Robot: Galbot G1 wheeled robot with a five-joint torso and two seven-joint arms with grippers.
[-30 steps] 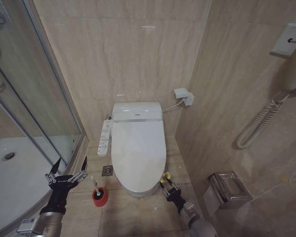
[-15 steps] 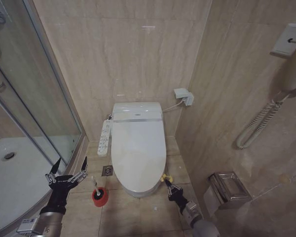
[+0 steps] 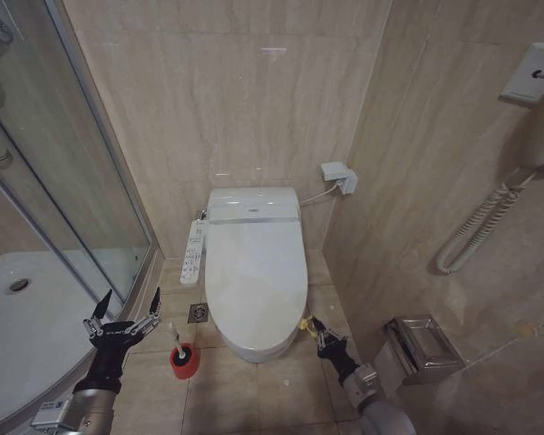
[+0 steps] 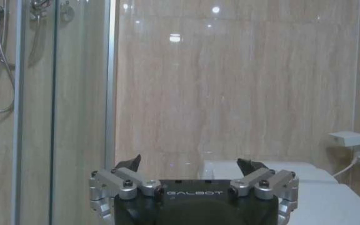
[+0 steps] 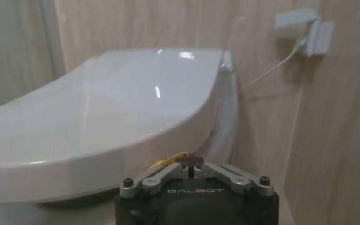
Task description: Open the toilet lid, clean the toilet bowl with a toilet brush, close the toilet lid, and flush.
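Toilet lid [image 3: 255, 281] is down, one toilet against the beige marble wall on a tiled floor [image 3: 254, 399]. My right tool [image 3: 319, 333] is pressed together on the yellow loop tag [image 5: 169, 161] at the lid's edge. One toilet brush [image 3: 176, 342] stands in its red cup [image 3: 184, 361]. My left tool [image 3: 122, 319] hangs spread beside the glass shower door [image 3: 63, 172].

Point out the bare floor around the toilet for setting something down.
Free: floor tiles between the toilet brush and shower rail. Crowded: the strip between the toilet lid and right wall, where the right gripper pinches the yellow tag.
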